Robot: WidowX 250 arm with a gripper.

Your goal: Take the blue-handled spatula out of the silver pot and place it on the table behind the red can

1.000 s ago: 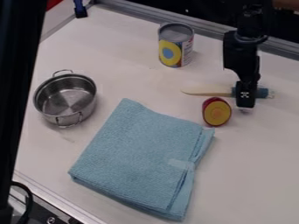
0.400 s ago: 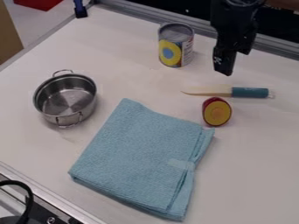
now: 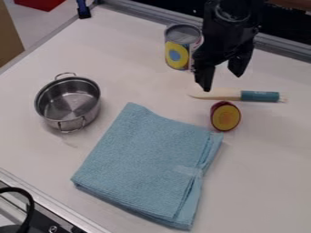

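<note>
The black two-finger claw (image 3: 222,82) hung spread open near the long cream-bladed, teal-handled knife (image 3: 244,95) on the white desk (image 3: 261,168).

Arm (image 3: 228,37): clad in black from the top edge down, with faint grey highlights caught on its housing.
Joint (image 3: 233,12): rounded, dark, marked by a paler curved rim.
Fingers (image 3: 205,78): two are seen, matched in black, angular in outline, narrowed toward the tips.
</note>
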